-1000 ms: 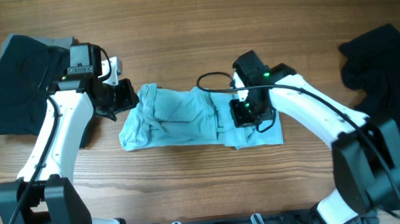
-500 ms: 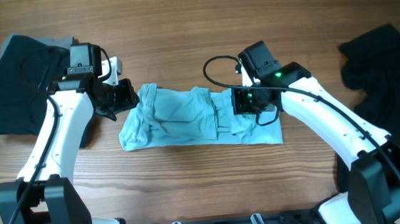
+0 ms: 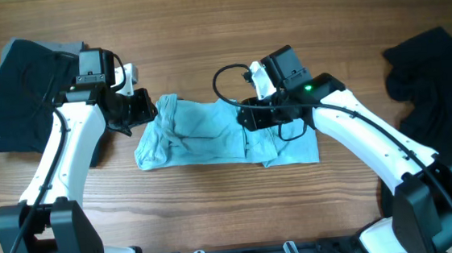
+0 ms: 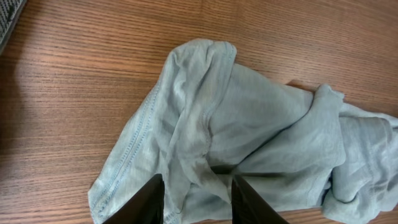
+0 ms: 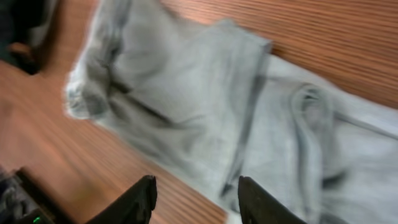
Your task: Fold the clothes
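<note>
1. My right gripper (image 5: 196,196) hangs released over the aqua T-shirt (image 3: 210,132), which lies crumpled at the middle of the table (image 3: 201,15).
2. My left gripper (image 4: 198,199) hovers above its left end, holding nothing.
3. Black garments (image 3: 13,95) lie at both side edges.

Table (image 3: 202,23) is carrying three items: T-shirt (image 3: 202,132) is lying crumpled at centre, black garment (image 3: 17,90) is lying at far left, second black garment (image 3: 432,70) at far right.

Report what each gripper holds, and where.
Left gripper hovers above the shirt's left end, holding nothing. Right gripper is open above the shirt, holding nothing.
</note>
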You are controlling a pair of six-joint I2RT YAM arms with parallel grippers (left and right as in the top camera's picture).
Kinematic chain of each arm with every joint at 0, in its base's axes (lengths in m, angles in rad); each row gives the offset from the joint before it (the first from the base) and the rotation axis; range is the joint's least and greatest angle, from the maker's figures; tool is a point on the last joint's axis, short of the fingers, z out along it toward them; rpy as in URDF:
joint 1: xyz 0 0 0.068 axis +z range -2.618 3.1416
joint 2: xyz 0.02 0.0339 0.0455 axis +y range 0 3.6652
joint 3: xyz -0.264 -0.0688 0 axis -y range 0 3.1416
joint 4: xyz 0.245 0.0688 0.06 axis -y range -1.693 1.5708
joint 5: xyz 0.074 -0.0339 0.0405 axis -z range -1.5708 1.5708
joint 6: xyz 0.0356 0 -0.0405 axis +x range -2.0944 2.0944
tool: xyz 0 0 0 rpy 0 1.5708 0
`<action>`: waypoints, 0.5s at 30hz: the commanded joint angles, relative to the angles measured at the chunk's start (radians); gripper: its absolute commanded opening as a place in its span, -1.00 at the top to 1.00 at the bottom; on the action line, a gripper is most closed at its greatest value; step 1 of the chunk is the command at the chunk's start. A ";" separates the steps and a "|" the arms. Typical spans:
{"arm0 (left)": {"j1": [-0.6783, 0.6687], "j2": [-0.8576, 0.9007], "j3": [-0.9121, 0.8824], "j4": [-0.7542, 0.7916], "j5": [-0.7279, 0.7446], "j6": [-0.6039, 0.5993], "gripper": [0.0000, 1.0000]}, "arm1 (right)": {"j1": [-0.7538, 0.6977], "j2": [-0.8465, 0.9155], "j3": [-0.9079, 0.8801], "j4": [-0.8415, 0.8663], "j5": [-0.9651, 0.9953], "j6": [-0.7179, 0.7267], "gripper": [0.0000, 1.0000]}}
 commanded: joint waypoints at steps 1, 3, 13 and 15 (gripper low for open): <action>0.005 -0.018 0.017 -0.015 0.015 -0.002 0.30 | -0.068 -0.011 0.016 -0.098 0.230 0.214 0.58; 0.005 -0.018 0.017 -0.018 0.015 -0.001 0.30 | -0.109 -0.007 0.015 -0.152 0.224 0.229 0.75; 0.005 -0.018 0.017 -0.003 0.015 0.001 0.30 | -0.034 0.059 -0.187 -0.077 -0.119 0.298 0.91; 0.005 -0.018 0.017 -0.003 0.015 0.001 0.30 | 0.002 0.060 -0.198 0.145 -0.370 0.177 0.92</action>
